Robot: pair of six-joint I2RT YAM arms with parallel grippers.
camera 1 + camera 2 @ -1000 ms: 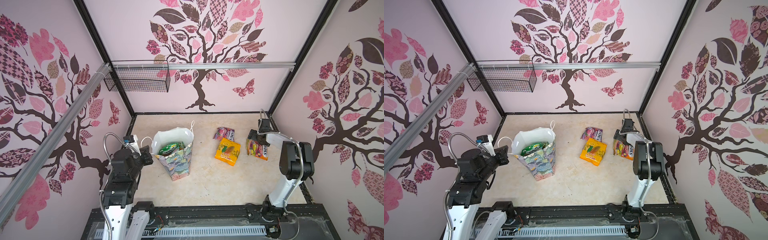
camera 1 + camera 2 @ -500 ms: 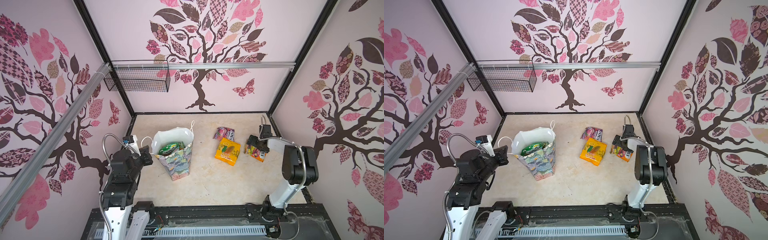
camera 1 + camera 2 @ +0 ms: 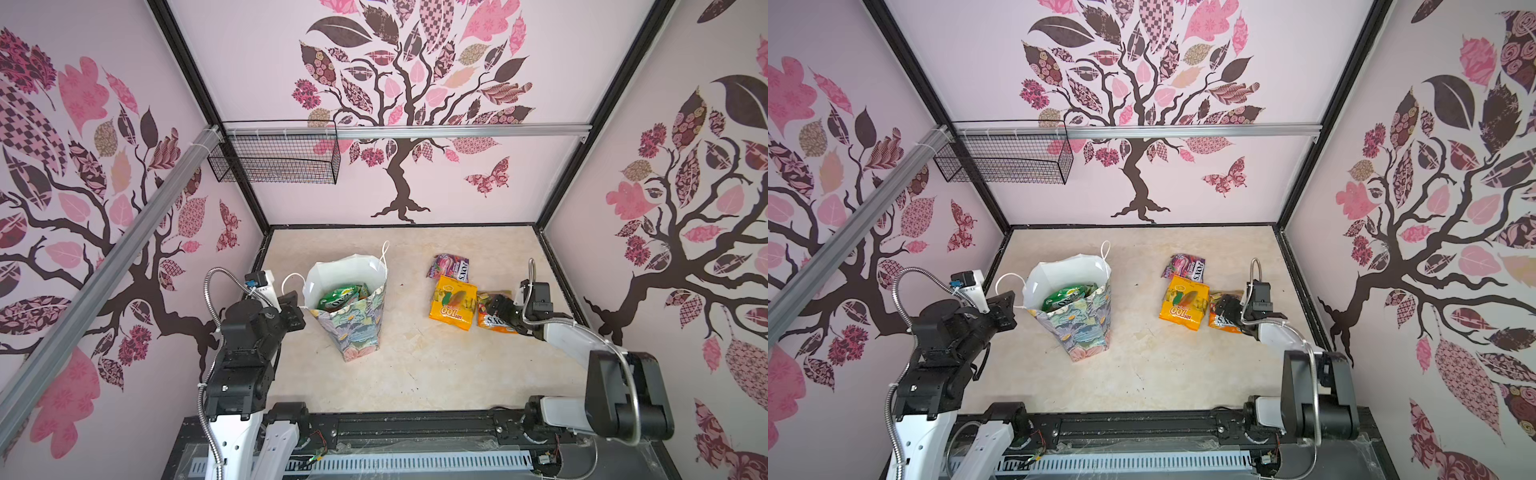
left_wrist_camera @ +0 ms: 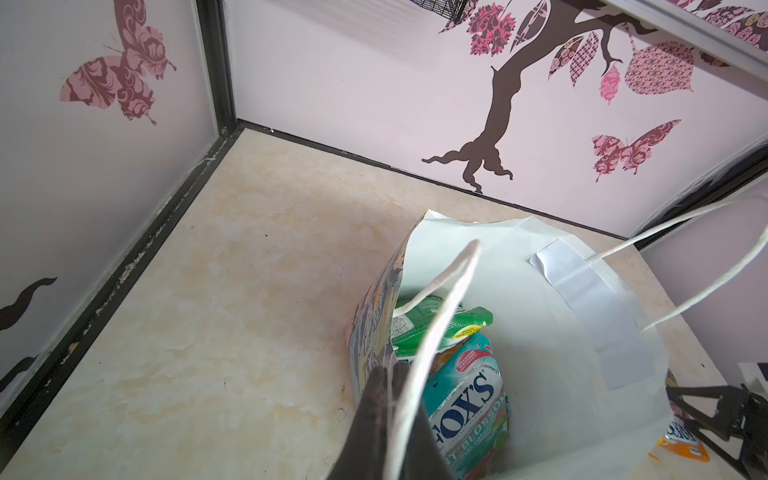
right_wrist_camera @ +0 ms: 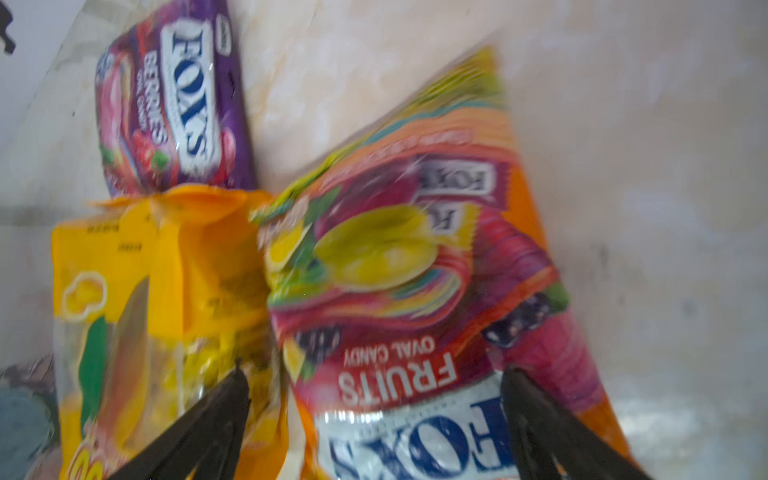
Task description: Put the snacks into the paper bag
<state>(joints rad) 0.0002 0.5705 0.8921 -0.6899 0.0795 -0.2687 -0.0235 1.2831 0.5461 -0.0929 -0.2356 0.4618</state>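
a floral paper bag [image 3: 353, 328] stands open on a pale table [image 3: 415, 374], with green and teal pouches already inside. the left gripper [image 3: 293, 309] is closed and seems to pinch the bag's near rim, which would hold it steady.

three pouches lie flat, well right of the bag. the yellow pouch [image 3: 453, 301] is nearest the bag. a purple pouch [image 3: 451, 266] lies just behind the yellow one, and the orange pouch [image 3: 496, 322] lies just beyond it, farthest from the bag.

the right gripper [image 5: 374, 370] hangs low over the orange pouch, jaws spread wide across its logo end and gripping nothing. one finger sits over the yellow pouch's edge.

the orange pouch's long axis runs front to back, slightly slanted. its logo end points toward the robot.

it looks light, soft and glossy, so probably slippery, with loose candies that could shift. a pinch across the narrow width near that end seems best.
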